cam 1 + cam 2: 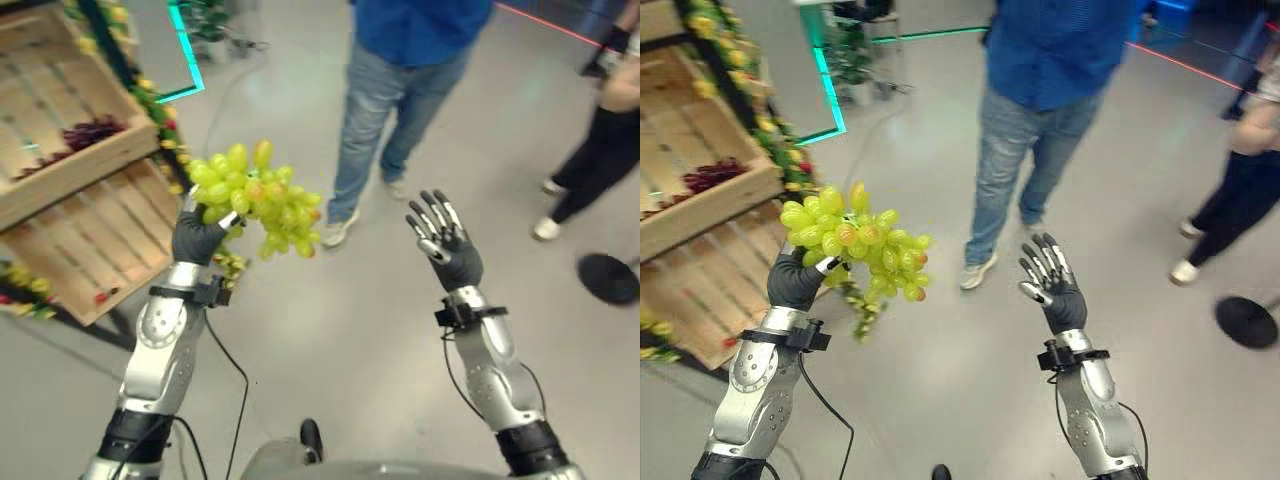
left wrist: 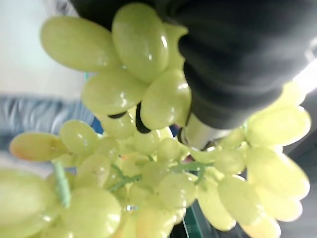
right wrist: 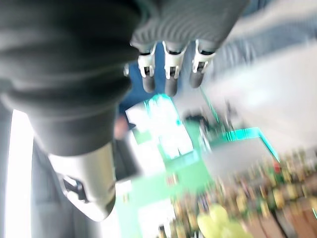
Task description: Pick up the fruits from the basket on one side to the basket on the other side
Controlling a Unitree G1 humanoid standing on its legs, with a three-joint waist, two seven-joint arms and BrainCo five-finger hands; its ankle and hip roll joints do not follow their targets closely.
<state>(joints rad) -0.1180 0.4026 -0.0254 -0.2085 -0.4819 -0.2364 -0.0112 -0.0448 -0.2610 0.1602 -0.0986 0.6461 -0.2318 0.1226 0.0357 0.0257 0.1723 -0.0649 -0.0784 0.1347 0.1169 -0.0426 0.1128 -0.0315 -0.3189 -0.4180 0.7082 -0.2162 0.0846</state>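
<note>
A wooden crate stand point(image 1: 70, 165) with slatted trays rises on the robot's left, dark grapes point(image 1: 88, 131) lying in its upper tray. A person in jeans point(image 1: 385, 110) stands on the floor ahead. The green grape bunch point(image 1: 258, 197) is up in the air, clear of the stand, carried by the left robot hand point(image 1: 198, 236), whose fingers curl round it from below so it hangs free. The right robot hand point(image 1: 445, 243) is raised, fingers spread, holding nothing, likely ready to steady the bunch.
</note>
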